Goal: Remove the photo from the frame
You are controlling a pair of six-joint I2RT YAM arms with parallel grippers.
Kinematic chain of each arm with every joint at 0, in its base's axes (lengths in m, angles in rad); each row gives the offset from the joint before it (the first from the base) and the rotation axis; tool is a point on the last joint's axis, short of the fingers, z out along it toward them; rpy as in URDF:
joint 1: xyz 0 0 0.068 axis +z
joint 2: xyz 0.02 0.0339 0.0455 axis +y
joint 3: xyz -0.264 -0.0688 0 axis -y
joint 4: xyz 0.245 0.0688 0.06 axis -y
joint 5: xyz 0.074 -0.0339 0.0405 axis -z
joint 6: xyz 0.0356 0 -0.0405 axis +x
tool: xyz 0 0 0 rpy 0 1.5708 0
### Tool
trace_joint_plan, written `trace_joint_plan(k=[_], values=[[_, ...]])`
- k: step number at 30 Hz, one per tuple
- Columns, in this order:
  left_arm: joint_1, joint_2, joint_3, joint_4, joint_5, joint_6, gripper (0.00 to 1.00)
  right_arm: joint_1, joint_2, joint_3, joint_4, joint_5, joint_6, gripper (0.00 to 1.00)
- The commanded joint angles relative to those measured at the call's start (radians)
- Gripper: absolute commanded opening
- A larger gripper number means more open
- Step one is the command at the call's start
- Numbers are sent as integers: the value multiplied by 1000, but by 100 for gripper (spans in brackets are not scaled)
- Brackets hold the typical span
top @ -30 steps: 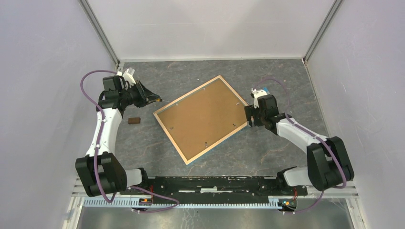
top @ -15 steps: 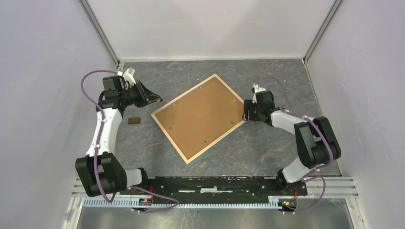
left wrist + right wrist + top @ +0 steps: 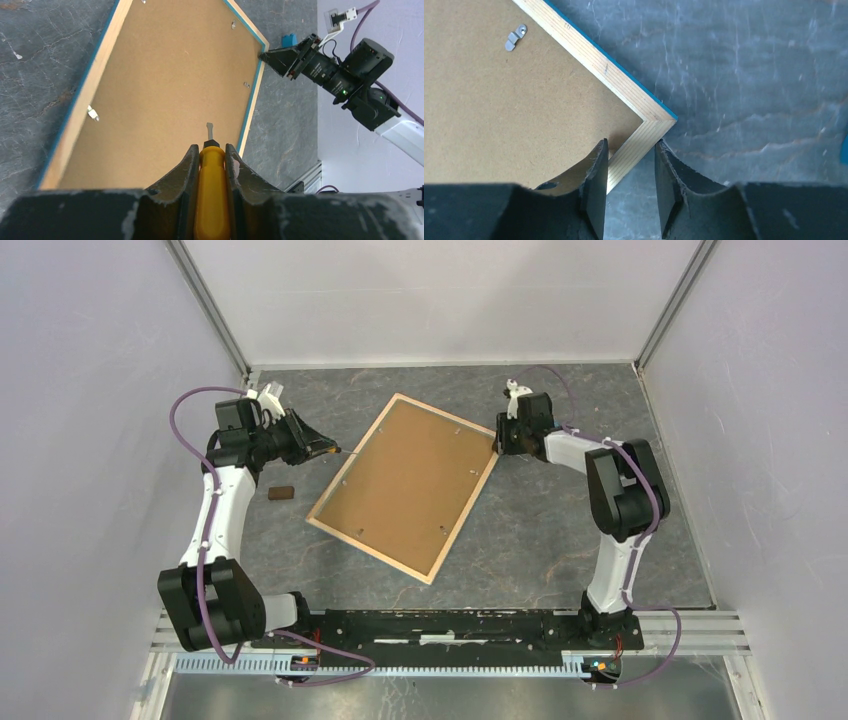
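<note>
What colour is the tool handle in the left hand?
Yellow plastic handle, clearest in left wrist view.

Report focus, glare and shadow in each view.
Top external: even, diffuse light, no glare, sharp across the blue-edged picture frame lying brown fibreboard back up. Left wrist: left gripper and yellow-handled screwdriver soft up close, frame sharp. Right wrist: wood grain crisp, right gripper dark, slightly blurred, shading the fibreboard beside it.

The frame lies back up, so its front face is hidden.
</note>
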Motion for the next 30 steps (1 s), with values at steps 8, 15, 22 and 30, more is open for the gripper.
trace_joint_plan(k=[8, 15, 22, 30], values=[[5, -10, 34, 20, 18, -7, 2, 6, 88, 324, -208, -95, -350, 67], [4, -7, 49, -6, 7, 35, 2, 28, -186, 1, -117, -215, -221, 95], [3, -7, 46, -9, 1, 59, 2, 116, -274, -258, -80, -184, -92, 94], [3, -27, 32, -13, -19, 92, 2, 171, -255, -301, -28, -97, -43, 91]])
